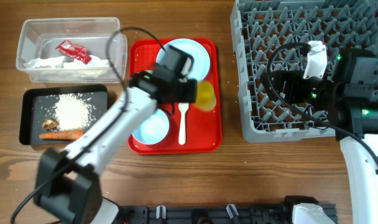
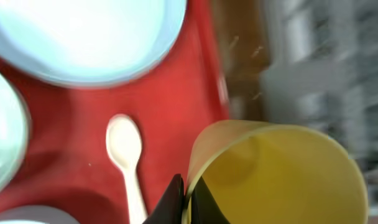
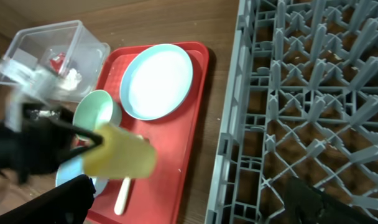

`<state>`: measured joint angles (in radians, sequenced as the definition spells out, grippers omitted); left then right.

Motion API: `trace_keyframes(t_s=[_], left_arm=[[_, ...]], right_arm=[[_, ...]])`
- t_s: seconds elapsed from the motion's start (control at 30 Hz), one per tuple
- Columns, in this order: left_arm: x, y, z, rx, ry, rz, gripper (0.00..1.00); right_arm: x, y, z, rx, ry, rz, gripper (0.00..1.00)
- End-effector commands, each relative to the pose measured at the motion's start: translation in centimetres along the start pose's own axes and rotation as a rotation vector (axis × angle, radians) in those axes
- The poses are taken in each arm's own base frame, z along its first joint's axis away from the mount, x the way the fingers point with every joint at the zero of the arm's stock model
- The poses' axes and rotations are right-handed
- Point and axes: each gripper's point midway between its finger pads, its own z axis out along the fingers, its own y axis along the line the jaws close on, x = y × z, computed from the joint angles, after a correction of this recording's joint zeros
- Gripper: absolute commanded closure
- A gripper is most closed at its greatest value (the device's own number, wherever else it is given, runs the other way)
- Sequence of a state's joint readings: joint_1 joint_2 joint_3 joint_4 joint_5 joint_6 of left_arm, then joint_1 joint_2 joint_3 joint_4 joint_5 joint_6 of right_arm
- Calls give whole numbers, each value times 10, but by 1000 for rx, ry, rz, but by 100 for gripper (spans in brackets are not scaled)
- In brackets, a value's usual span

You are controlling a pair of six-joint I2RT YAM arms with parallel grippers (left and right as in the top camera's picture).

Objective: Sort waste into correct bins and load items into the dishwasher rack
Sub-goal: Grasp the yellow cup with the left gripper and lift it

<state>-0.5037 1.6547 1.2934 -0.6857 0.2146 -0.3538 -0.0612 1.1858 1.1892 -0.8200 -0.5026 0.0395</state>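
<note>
Now my left pincer [image 2: 186,190] pinches the thin rim wall of the yellow cup [image 2: 282,180], tipped sideways over the right edge of the red tray [image 2: 170,118] beside the white spoon [image 2: 124,143]; it seems light, stiff and slick, so this rim hold should serve if unhurried.
</note>
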Motion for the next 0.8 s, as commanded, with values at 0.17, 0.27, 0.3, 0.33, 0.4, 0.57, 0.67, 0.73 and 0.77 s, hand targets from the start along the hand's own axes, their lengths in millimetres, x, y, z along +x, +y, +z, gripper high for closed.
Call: trace_keyframes(t_s=[0.17, 0.27, 0.3, 0.33, 0.4, 0.57, 0.67, 0.73, 0.77], left_arm=[[-43, -23, -110, 758, 19, -144, 96], [-47, -43, -136, 944, 6, -47, 96], [-47, -50, -144, 995, 3, -9, 96], [-48, -53, -148, 1018, -6, 23, 96], [-50, -54, -148, 1019, -20, 40, 96], [-52, -56, -149, 1023, -35, 63, 96], [-52, -59, -149, 1027, -38, 77, 96], [-53, -59, -149, 1027, -44, 84, 96], [-53, -59, -149, 1027, -45, 86, 96]], right_arm=[[-31, 64, -11, -374, -112, -108, 0], [-38, 84, -10, -541, -116, -121, 0], [-38, 92, -7, -597, -107, -123, 0], [-38, 100, -6, -655, -100, -140, 0], [-37, 117, -1, -756, -82, -166, 1], [-33, 146, 9, -857, -55, -217, 1], [-26, 161, 14, -893, -28, -231, 3], [-23, 169, 17, -915, -19, -247, 9], [-21, 173, 18, -923, -14, -254, 12]])
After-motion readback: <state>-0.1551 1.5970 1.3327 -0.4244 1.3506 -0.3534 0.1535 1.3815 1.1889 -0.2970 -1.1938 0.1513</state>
